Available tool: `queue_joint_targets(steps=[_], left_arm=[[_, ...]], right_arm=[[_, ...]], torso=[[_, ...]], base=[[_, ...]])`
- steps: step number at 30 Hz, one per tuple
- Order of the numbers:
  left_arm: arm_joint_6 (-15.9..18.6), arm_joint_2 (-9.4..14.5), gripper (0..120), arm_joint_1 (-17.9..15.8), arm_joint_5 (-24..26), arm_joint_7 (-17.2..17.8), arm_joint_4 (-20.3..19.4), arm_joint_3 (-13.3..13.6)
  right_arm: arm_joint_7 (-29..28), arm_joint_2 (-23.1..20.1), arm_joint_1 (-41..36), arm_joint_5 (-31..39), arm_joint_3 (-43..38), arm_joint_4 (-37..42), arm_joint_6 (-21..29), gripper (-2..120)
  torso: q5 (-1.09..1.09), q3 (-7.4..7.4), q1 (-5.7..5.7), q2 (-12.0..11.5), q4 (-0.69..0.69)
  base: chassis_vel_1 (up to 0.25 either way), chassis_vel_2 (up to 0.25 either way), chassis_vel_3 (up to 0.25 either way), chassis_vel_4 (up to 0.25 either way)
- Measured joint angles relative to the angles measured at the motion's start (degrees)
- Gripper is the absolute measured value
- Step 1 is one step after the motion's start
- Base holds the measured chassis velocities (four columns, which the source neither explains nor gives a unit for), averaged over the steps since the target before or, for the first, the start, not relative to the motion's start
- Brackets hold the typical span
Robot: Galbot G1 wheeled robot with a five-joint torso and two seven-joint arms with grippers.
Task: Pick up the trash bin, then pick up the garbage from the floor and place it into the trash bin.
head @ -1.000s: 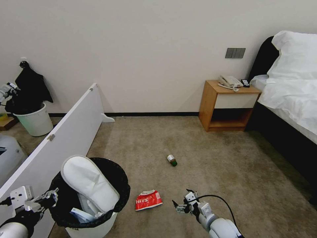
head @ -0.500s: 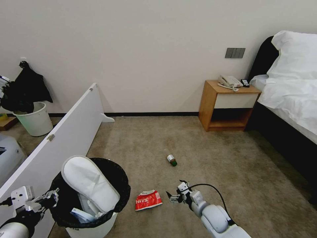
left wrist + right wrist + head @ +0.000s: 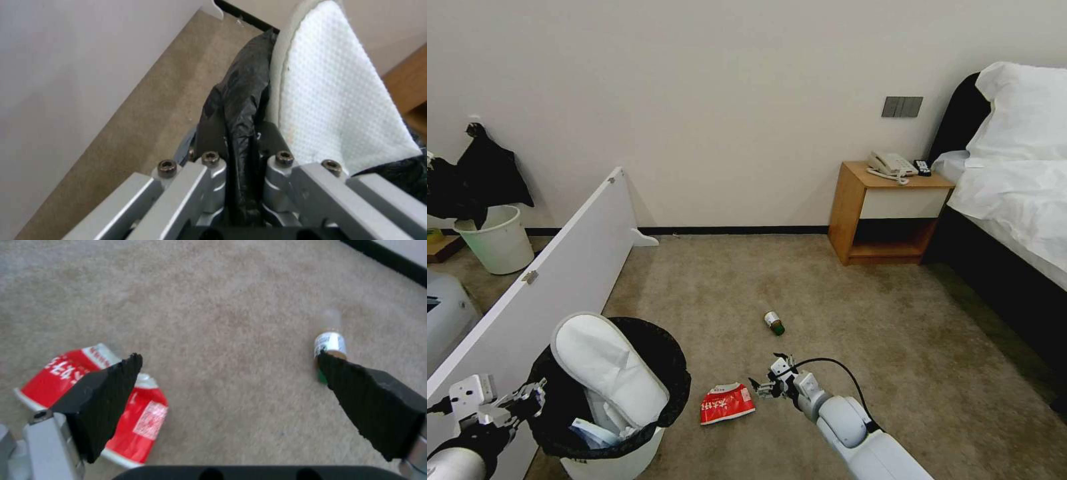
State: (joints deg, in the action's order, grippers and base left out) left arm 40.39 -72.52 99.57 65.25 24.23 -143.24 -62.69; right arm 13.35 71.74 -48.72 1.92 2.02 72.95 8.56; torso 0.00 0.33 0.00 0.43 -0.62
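Observation:
The trash bin point(image 3: 675, 381), white with a black bag over its rim, stands at my lower left. A white slipper point(image 3: 604, 370) sticks up out of it. My left gripper point(image 3: 528, 399) is shut on the bin's bagged rim point(image 3: 238, 133), right beside the slipper point(image 3: 333, 100). On the carpet lie a flattened red-white packet point(image 3: 727, 403) and a small green-capped bottle point(image 3: 773, 323). My right gripper point(image 3: 765, 375) hangs open and empty just right of the packet. From the right wrist, the packet point(image 3: 46, 371) lies under one finger, the bottle point(image 3: 331, 343) by the other, bare carpet under the right gripper point(image 3: 229, 356).
A white board point(image 3: 560, 267) leans along my left. A pale bucket point(image 3: 497, 243) with a black bag stands by the far-left wall. A wooden nightstand point(image 3: 887, 213) and a bed point(image 3: 1014, 187) fill the right side. Open carpet lies ahead.
My right arm has reached forward and left, bringing its open gripper close to the packet. The left gripper and the bin have stayed put.

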Motion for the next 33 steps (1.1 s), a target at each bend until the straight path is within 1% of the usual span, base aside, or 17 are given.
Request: queue_joint_targets(steps=[5,7,15,16,17,18,20,21,23,24,26,27,28,29,31,33], left_arm=[[-0.01,0.18,6,-0.03,0.00,0.00,0.00,0.00],[-0.02,0.21,6,-0.11,0.00,0.00,0.00,-0.05],[-0.02,0.36,6,-0.14,-0.01,-0.01,0.00,-0.18],[-0.02,0.41,6,-0.14,-0.01,-0.01,0.00,-0.26],[-0.03,0.28,6,-0.09,0.00,-0.01,0.00,-0.26],[-0.03,0.28,6,-0.09,0.00,-0.01,0.00,-0.26],[-0.03,0.13,6,-0.10,0.01,-0.02,0.00,-0.19],[-0.03,0.13,6,-0.10,0.01,-0.02,0.00,-0.19],[-0.03,0.13,6,-0.27,-0.01,-0.03,0.00,-0.06],[-0.03,0.13,6,-0.27,-0.01,-0.03,0.00,-0.06],[-0.04,0.11,6,-0.42,-0.04,-0.03,0.00,0.07],[-0.04,0.11,6,-0.42,-0.04,-0.03,0.00,0.07],[-0.04,0.03,6,-0.51,-0.07,-0.03,0.00,0.19],[-0.04,0.03,6,-0.51,-0.07,-0.03,0.00,0.19],[-0.05,-0.02,6,-0.63,-0.12,-0.04,0.00,0.24],[-0.05,-0.01,6,-0.65,-0.13,-0.04,0.00,0.23]], right_arm=[[0.18,1.06,2.62,-0.91,0.82,-2.95,-0.52,100],[0.38,2.45,5.54,-1.71,1.61,-6.08,-1.30,100],[1.71,3.39,9.70,-3.04,4.14,-10.37,-2.67,100],[2.66,3.40,10.59,-3.35,4.72,-11.33,-3.26,100],[5.42,3.33,12.34,-3.93,6.26,-13.17,-5.33,100],[5.42,3.33,12.34,-3.93,6.26,-13.17,-5.33,100],[8.74,3.16,13.47,-4.30,7.55,-14.75,-8.40,100],[8.74,3.16,13.47,-4.30,7.55,-14.75,-8.40,100],[13.15,2.92,14.79,-4.31,9.09,-16.12,-12.05,100],[13.15,2.92,14.79,-4.31,9.09,-16.12,-12.05,100],[15.97,2.76,15.70,-4.20,10.05,-16.72,-14.18,100],[15.97,2.76,15.70,-4.20,10.05,-16.72,-14.18,100],[17.60,2.73,16.23,-4.48,10.61,-17.23,-15.85,100],[17.60,2.73,16.23,-4.48,10.61,-17.23,-15.85,100],[20.56,2.80,16.79,-4.74,11.17,-18.11,-18.09,100],[21.65,2.84,16.90,-4.92,11.33,-18.35,-18.72,100]], torso=[[0.00,0.00,0.00,0.00,0.01],[0.01,0.00,0.00,0.00,0.02],[0.00,0.00,0.00,0.00,0.01],[0.00,0.00,0.00,0.00,0.01],[0.00,0.00,0.00,0.00,0.01],[0.00,0.00,0.00,0.00,0.01],[0.00,0.00,0.00,0.00,0.01],[0.00,0.00,0.00,0.00,0.01],[0.00,0.00,0.00,0.00,0.01],[0.00,0.00,0.00,0.00,0.01],[0.00,0.00,0.00,0.00,0.01],[0.00,0.00,0.00,0.00,0.01],[0.00,0.00,0.00,0.00,0.01],[0.00,0.00,0.00,0.00,0.01],[0.01,0.00,0.00,0.00,0.01],[0.00,0.00,0.00,0.00,0.01]], base=[[0.000,0.000,0.000,0.000],[0.000,0.000,0.000,0.000],[0.000,0.000,0.000,0.000],[0.000,0.000,0.000,0.000],[0.000,0.000,0.000,0.000],[0.000,0.000,0.000,0.000],[0.000,0.000,0.000,0.000],[0.000,0.000,0.000,0.000],[0.000,0.000,0.000,0.000],[0.000,0.000,0.000,0.000],[0.000,0.000,0.000,0.000],[0.000,0.000,0.000,0.000],[0.000,0.000,0.000,0.000],[0.000,0.000,0.000,0.000],[0.000,0.000,0.000,0.000],[0.000,0.000,0.000,0.000]])
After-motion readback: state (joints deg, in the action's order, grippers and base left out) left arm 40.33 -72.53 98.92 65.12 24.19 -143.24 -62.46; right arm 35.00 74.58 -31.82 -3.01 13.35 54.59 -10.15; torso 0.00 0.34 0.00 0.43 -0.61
